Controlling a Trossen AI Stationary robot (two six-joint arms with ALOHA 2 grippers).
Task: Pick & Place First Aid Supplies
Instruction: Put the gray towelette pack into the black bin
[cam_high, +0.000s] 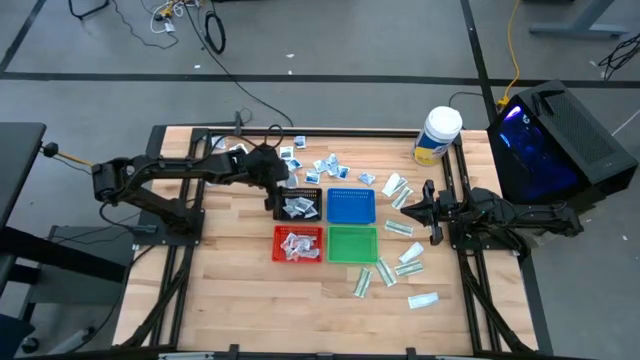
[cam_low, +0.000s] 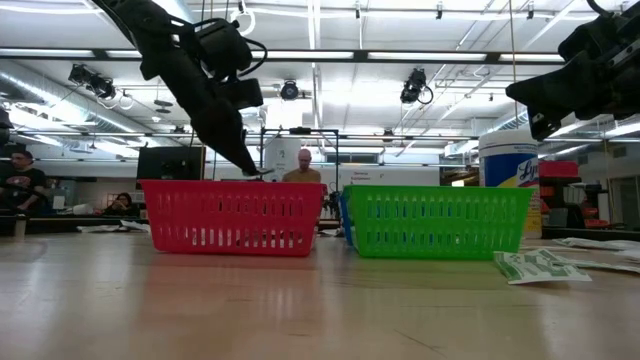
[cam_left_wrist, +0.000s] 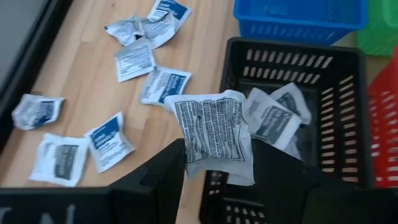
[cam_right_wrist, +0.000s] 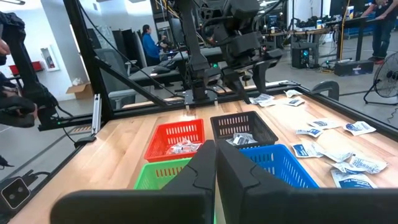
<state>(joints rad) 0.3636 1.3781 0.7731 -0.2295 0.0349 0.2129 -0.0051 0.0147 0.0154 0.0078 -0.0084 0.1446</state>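
My left gripper (cam_left_wrist: 219, 152) holds a squarish white packet with black print (cam_left_wrist: 213, 130) above the left rim of the black tray (cam_left_wrist: 348, 74), which holds a few more packets (cam_left_wrist: 273, 115). In the high view this gripper (cam_high: 277, 197) is at the black tray's (cam_high: 300, 206) left side. More white-and-blue packets (cam_left_wrist: 109, 142) lie on the wood at the far side. Narrow white-and-green packets (cam_high: 400, 228) lie to the right of the trays. My right gripper (cam_high: 424, 205) waits shut at the table's right side. My left gripper pinches the packet between its two fingers (cam_left_wrist: 168, 171), which stand at the packet's two side edges at its lower end (cam_left_wrist: 233, 171). The fingers slant downward from the table's left. The packet sticks out beyond the fingertips, printed face showing, lifted clear over the tray's rim.
A blue tray (cam_high: 351, 205), a red tray (cam_high: 298, 244) with packets and a green tray (cam_high: 352, 243) stand beside the black one. A big white jar with a yellow label (cam_high: 437, 135) stands at the far right. People show in the room beyond.
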